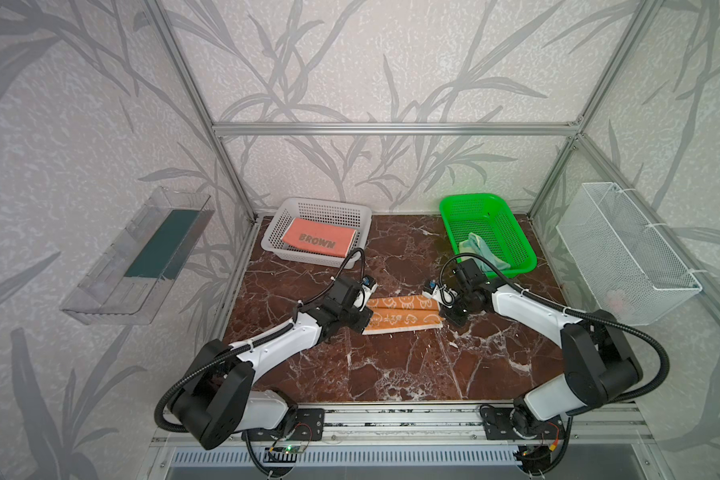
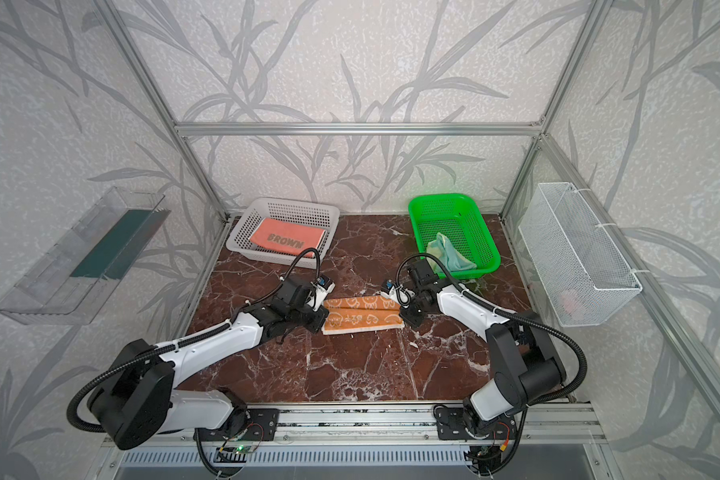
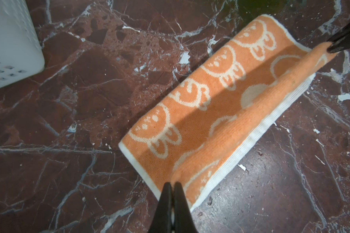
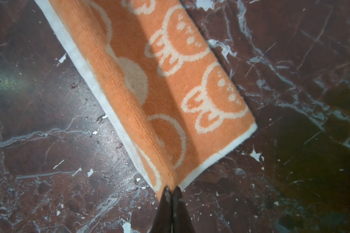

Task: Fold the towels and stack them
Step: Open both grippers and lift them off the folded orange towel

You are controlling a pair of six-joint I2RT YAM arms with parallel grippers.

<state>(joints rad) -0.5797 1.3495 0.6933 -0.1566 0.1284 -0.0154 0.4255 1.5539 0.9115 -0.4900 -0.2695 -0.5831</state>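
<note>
Beyond the left hand (image 3: 172, 184), a salmon-pink towel (image 1: 319, 240) marked BROWN lies folded in the white basket (image 1: 321, 204), apparently the start of the stack. The left hand itself is pinched tight on one short end of the orange towel (image 1: 395, 318), gripping a raised ridge of cloth there. Between the two hands the orange towel runs as a long narrow strip on the marble surface (image 1: 391, 374), its rabbit faces up and its cream hem flat beneath the lifted ridge. The right hand (image 4: 171, 188) is clamped on the opposite end of the same ridge. Holding both ends likely keeps the layer taut and level so it can be laid over evenly. Just beyond the right hand, the pale blue-green towel (image 1: 481, 249) sits crumpled in the green basket (image 1: 474, 200), not yet folded. The surface on the near side of both hands is bare and gives room to swing. The baskets close behind the hands leave less margin that way.
</note>
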